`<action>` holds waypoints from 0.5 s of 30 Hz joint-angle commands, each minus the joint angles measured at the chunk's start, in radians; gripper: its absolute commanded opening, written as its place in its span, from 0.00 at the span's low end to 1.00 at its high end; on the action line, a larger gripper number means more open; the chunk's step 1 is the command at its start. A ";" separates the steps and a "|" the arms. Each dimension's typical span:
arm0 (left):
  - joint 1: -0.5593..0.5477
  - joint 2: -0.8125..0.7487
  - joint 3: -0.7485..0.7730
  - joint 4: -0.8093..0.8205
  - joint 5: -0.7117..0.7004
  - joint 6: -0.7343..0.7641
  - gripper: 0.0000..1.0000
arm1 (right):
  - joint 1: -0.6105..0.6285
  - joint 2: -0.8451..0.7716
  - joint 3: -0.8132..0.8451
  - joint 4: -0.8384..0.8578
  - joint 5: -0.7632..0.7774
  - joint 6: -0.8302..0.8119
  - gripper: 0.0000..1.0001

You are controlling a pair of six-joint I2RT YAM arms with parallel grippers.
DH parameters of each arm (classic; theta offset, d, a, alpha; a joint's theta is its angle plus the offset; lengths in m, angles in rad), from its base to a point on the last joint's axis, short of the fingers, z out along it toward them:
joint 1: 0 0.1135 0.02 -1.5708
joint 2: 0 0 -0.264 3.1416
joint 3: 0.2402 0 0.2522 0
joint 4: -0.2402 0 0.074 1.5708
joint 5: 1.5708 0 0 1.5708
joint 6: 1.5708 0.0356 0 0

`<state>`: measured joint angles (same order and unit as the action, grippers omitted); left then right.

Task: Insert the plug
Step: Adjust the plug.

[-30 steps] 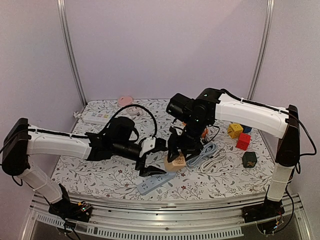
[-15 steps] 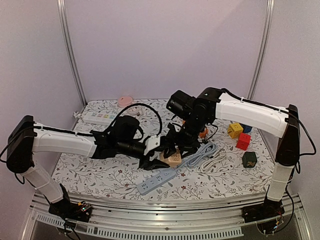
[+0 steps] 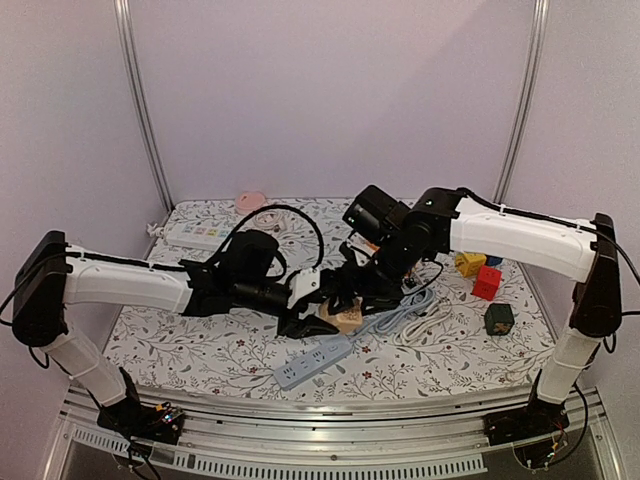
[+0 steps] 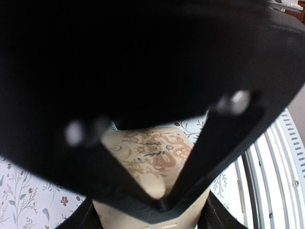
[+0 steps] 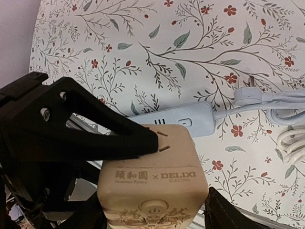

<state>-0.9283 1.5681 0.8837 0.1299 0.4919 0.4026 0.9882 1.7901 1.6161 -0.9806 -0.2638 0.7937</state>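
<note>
A beige cube socket block (image 3: 346, 320) with slots on its faces hangs above the table between both grippers. My left gripper (image 3: 322, 318) is shut on it from the left; one black finger (image 5: 112, 138) lies across its top face. In the left wrist view the cube (image 4: 152, 157) fills the space between the jaws of that gripper (image 4: 150, 211). My right gripper (image 5: 152, 217) straddles the cube (image 5: 155, 179) from behind with its jaws slightly apart from the sides. The pale blue plug (image 5: 249, 95) lies on the cloth at the end of its cord.
A pale blue power strip (image 3: 315, 362) lies under the cube, its cord coiled (image 3: 412, 315) to the right. Coloured blocks stand at the right: yellow (image 3: 469, 262), red (image 3: 487, 282), dark green (image 3: 498, 318). A white strip (image 3: 195, 234) and a pink disc (image 3: 250, 200) sit at the back left.
My left gripper came in from the left and closed around the cube. The right gripper's jaws have widened off the cube and its arm has shifted a little to the right.
</note>
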 commanded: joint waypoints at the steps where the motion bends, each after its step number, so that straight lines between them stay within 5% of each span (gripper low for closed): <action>1: 0.031 -0.044 0.037 -0.032 0.061 -0.097 0.00 | 0.030 -0.163 -0.140 0.202 0.162 -0.043 0.69; 6: 0.054 -0.049 0.058 -0.039 0.073 -0.150 0.00 | 0.082 -0.265 -0.322 0.434 0.254 -0.023 0.73; 9: 0.059 -0.048 0.059 -0.039 0.072 -0.154 0.00 | 0.089 -0.293 -0.399 0.542 0.275 0.008 0.97; 15: 0.057 -0.047 0.053 -0.026 0.076 -0.160 0.00 | 0.101 -0.338 -0.482 0.693 0.428 0.067 0.98</action>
<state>-0.8787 1.5452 0.9192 0.0765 0.5438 0.2626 1.0817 1.4956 1.1713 -0.4423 0.0296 0.8135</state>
